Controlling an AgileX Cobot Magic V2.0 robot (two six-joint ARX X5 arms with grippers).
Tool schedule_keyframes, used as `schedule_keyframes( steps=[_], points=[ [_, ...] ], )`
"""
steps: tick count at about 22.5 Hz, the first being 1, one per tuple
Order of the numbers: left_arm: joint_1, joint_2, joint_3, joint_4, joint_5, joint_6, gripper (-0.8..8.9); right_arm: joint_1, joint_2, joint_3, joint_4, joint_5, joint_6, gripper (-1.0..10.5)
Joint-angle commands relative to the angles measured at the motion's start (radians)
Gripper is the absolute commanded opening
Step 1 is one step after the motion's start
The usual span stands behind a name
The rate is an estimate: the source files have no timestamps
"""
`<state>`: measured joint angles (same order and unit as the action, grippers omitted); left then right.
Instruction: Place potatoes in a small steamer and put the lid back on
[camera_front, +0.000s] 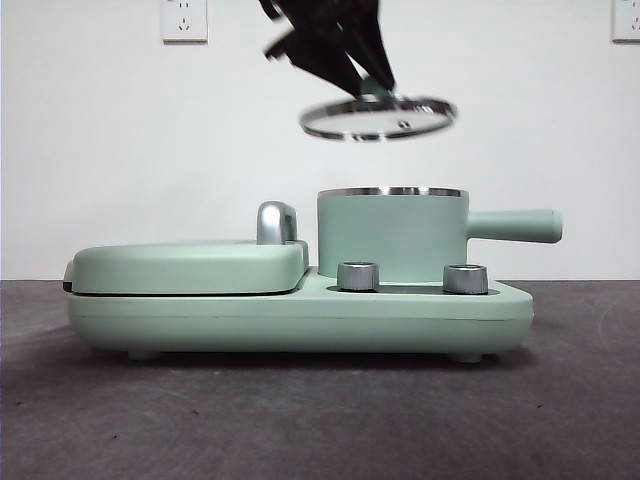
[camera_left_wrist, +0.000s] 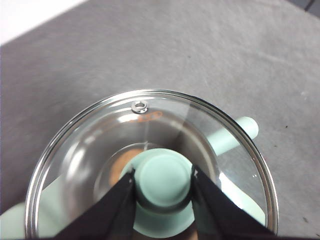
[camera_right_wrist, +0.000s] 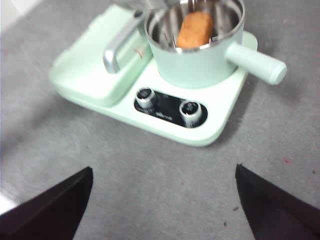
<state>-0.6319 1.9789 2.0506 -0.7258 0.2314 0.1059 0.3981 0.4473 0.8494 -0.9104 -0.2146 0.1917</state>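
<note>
The small mint-green steamer (camera_front: 392, 232) stands on its base unit with its handle pointing right. The orange-brown potato (camera_right_wrist: 194, 30) lies inside it, seen in the right wrist view and faintly through the glass in the left wrist view (camera_left_wrist: 121, 166). My left gripper (camera_left_wrist: 164, 181) is shut on the mint-green knob of the glass lid (camera_front: 378, 117) and holds it tilted in the air above the steamer. In the front view the left gripper (camera_front: 372, 85) comes down from the top. My right gripper (camera_right_wrist: 162, 200) is open and empty, back from the cooker over the table.
The mint-green base unit (camera_front: 300, 318) carries a flat hinged griddle cover (camera_front: 190, 265) with a steel handle (camera_front: 275, 222) on the left and two steel dials (camera_front: 358, 276) at the front. Grey table all around. White wall with sockets behind.
</note>
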Motion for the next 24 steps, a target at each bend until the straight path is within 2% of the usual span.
schedule_keyframes(
  steps=[1,9,11,24],
  points=[
    [-0.014,0.052,0.035,0.050,0.002,0.021,0.16,0.005,-0.037,0.002,-0.012,-0.005,0.038,4.5],
    [-0.014,0.122,0.035,0.106,0.000,0.025,0.16,0.005,-0.071,0.002,-0.044,-0.006,0.067,4.5],
    [-0.014,0.122,0.035,0.114,-0.031,0.034,0.16,0.005,-0.071,0.002,-0.044,-0.005,0.071,4.5],
    [-0.018,0.134,0.035,0.083,-0.047,0.035,0.16,0.005,-0.071,0.002,-0.044,0.004,0.071,4.5]
  ],
)
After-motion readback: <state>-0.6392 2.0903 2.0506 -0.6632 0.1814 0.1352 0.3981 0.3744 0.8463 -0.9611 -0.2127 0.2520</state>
